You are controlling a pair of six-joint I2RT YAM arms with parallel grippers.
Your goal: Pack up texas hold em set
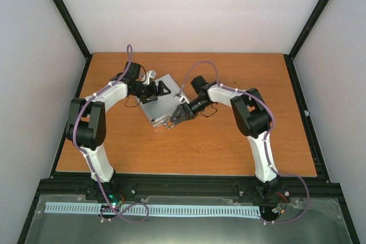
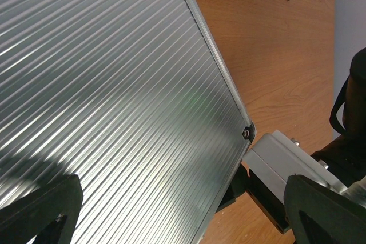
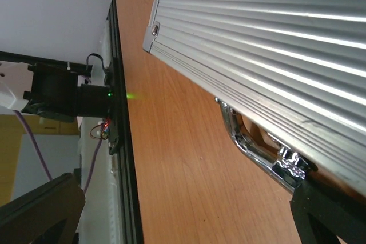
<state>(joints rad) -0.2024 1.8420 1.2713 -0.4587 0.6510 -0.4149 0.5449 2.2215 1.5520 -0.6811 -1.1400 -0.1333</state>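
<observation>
Now, closed silver case (image 1: 158, 104) on table (image 1: 229, 141)

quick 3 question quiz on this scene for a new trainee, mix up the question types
1. True or false: the lid of the case stands open.
2. The right gripper is nearest the case's: A hinge side, B handle, C far corner.
3. What does the case rest on?
Key: 1 false, it is closed; 2 B; 3 the wooden table.
</observation>
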